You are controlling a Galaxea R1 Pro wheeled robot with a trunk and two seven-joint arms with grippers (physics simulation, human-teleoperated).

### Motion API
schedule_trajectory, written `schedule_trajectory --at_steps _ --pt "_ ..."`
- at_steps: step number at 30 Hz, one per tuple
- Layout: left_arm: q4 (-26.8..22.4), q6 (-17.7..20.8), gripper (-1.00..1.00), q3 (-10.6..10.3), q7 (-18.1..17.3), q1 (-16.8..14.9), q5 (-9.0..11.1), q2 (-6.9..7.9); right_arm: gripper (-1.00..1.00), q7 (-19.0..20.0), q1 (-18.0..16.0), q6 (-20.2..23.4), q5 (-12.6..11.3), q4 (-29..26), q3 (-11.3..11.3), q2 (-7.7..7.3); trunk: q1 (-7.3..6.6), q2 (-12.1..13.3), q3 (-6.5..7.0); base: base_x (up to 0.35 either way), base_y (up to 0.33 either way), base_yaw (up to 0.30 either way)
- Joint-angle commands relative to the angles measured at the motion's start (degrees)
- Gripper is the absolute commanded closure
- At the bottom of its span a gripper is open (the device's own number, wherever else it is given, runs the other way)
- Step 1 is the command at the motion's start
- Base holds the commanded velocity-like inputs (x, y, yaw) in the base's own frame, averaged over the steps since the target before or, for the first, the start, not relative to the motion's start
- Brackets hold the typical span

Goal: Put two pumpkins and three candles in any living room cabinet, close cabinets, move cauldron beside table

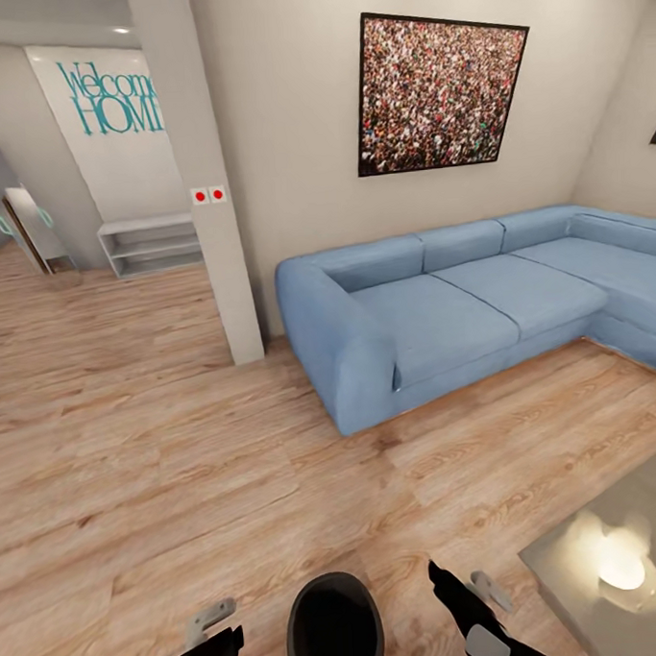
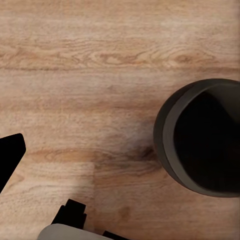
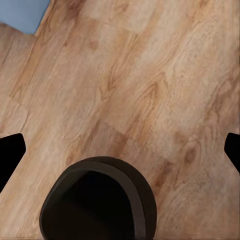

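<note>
Stood on the wooden floor (image 1: 161, 452), between the two hands and touching neither: the cauldron (image 1: 335, 624), black, mouth upward. Just to its left, the left hand (image 1: 211, 634); just to its right, the right hand (image 1: 470, 590). Seen from the left wrist, the cauldron (image 2: 202, 137) lay beside that hand with bare floor (image 2: 85, 75) between. Seen from the right wrist, the cauldron (image 3: 97, 200) sat close under the hand, dark fingertips (image 3: 10, 150) at both edges of the frame, spread wide, nothing between them. Could not tell how far the left hand stood apart; only one dark fingertip (image 2: 10, 155) visible at the frame's edge.

Beyond the right hand, further to its right, a corner of the desk (image 1: 582, 584), glossy grey top with a bright lamp reflection. Well ahead of both hands, a blue sofa (image 1: 461, 302) against the wall under a framed picture (image 1: 439, 91). Ahead of the left hand and far off, a white pillar (image 1: 200, 181) and a pale low shelf (image 1: 151, 246).
</note>
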Motion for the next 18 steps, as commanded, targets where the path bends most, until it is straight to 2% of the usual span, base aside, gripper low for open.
schedule_trajectory --at_steps 1,4,5,7,9,12,16,18 --pt "-0.13 0.16 -1.00 -0.41 0.54 -0.02 0.46 0.08 -1.00 -0.59 -0.05 -0.20 -0.33 0.10 0.56 0.05 0.00 -0.03 -0.05 0.000 -0.010 -0.005" --pt "-0.13 0.18 -1.00 -0.40 0.53 -0.02 0.52 0.08 -1.00 -7.32 -0.06 0.00 3.12 -0.13 4.14 0.20 0.00 -0.03 -0.05 0.000 -0.004 -0.002" --pt "-0.13 0.19 -1.00 -0.40 0.51 -0.02 0.52 0.07 -1.00 -8.50 -0.05 0.06 3.93 -0.17 5.02 0.23 0.00 -0.03 -0.05 0.000 -0.002 -0.001" --pt "-0.21 0.18 -1.00 -0.40 0.48 -0.02 0.53 0.06 -1.00 -12.72 -0.03 0.33 6.96 -0.30 8.35 0.35 0.00 -0.03 -0.05 0.000 -0.001 0.000" --pt "-0.42 0.16 -1.00 -0.48 0.46 -0.02 0.54 0.03 -1.00 -15.32 -0.04 0.64 8.63 -0.38 10.25 0.41 0.00 -0.03 -0.05 0.000 0.000 0.000" --pt "-0.52 0.17 -1.00 -0.75 0.46 -0.02 0.54 0.00 -1.00 -16.40 -0.03 1.04 9.50 -0.45 11.21 0.49 0.00 -0.03 -0.05 0.000 0.000 0.000" --pt "-0.56 0.17 -1.00 -1.57 0.46 -0.03 0.54 -0.03 -1.00 -16.73 -0.05 1.16 9.93 -0.53 11.80 0.70 0.88 -1.64 -0.77 0.000 0.000 0.000" --pt "-0.61 0.17 -1.00 -2.05 0.46 -0.02 0.55 -0.03 -1.00 -16.72 -0.05 1.17 10.00 -0.55 12.79 0.88 1.32 -2.44 -1.13 0.000 0.000 0.000"
